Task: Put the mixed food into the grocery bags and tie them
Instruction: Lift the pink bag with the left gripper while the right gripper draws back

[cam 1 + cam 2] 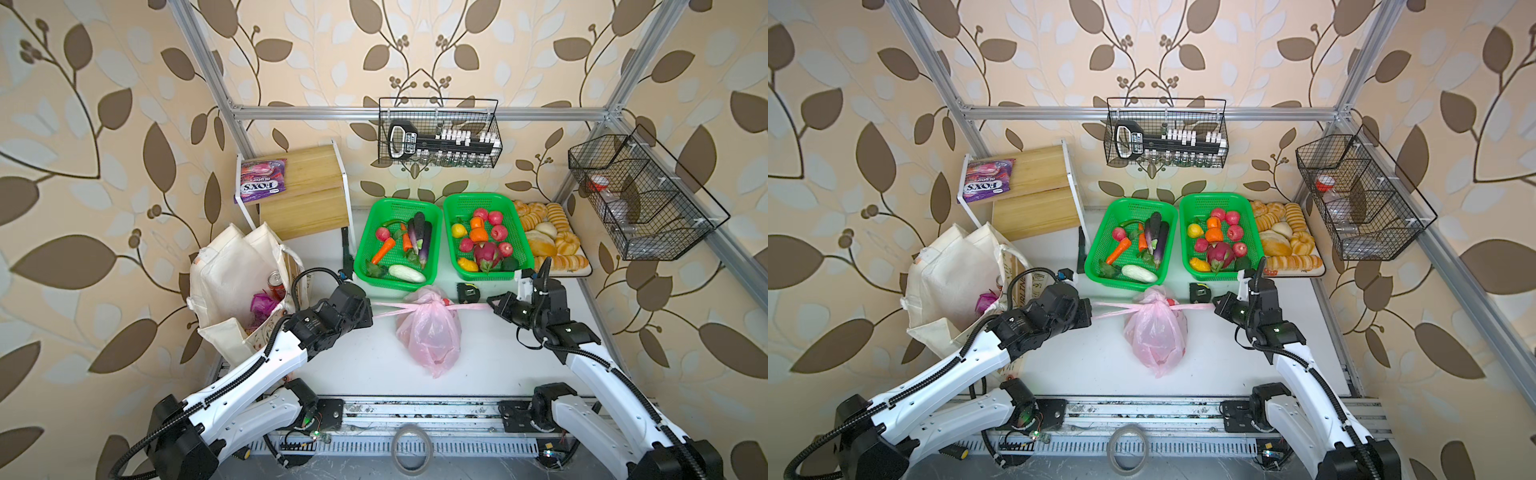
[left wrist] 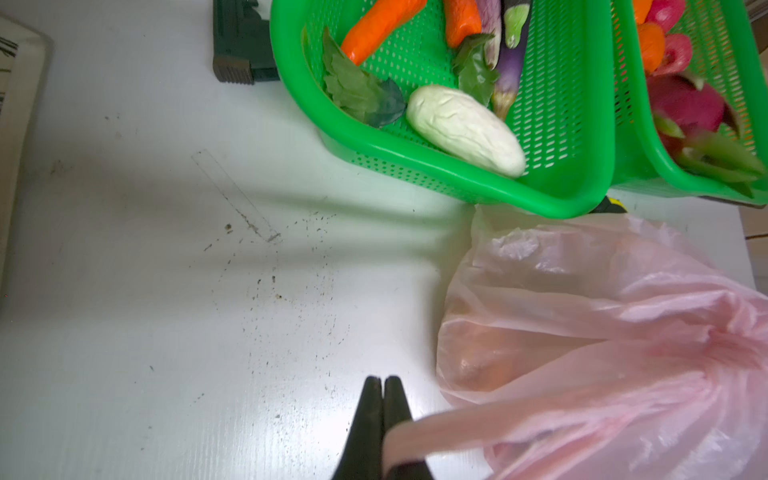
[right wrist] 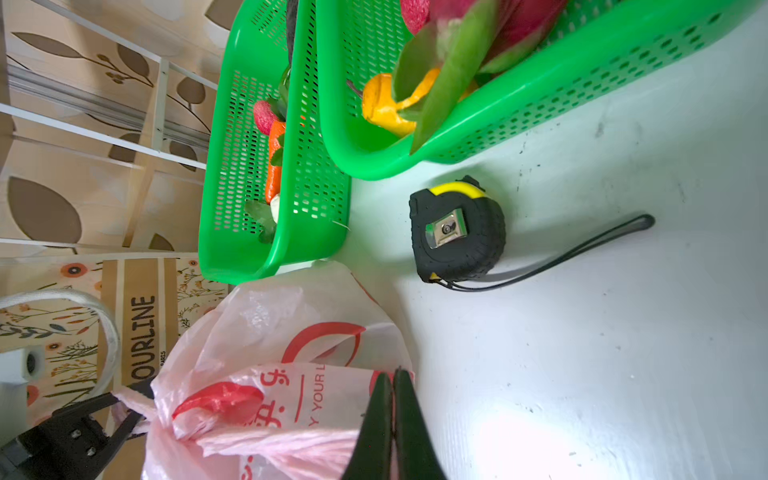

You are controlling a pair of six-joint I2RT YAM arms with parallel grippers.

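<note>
The pink plastic grocery bag (image 1: 428,332) (image 1: 1154,332) lies filled in the middle of the table. Its two handles are crossed at the neck and stretched taut to either side. My left gripper (image 1: 371,313) (image 2: 381,379) is shut on the left handle strip (image 2: 436,432). My right gripper (image 1: 490,305) (image 3: 392,372) is shut on the right handle (image 3: 282,444). A brownish shape (image 2: 478,357) shows through the film. The cream canvas tote (image 1: 224,278) (image 1: 946,274) stands open at the left, holding a red soda can (image 1: 276,282) and a purple packet (image 1: 262,303).
Two green baskets (image 1: 436,208) (image 1: 451,203) of produce stand just behind the pink bag, with a black-and-yellow tape measure (image 3: 457,230) beside them. A wooden shelf (image 1: 307,187) carries a purple FOX'S packet (image 1: 262,183). A bread tray (image 1: 582,272) sits at the back right. Wire baskets (image 1: 440,133) hang on the frame.
</note>
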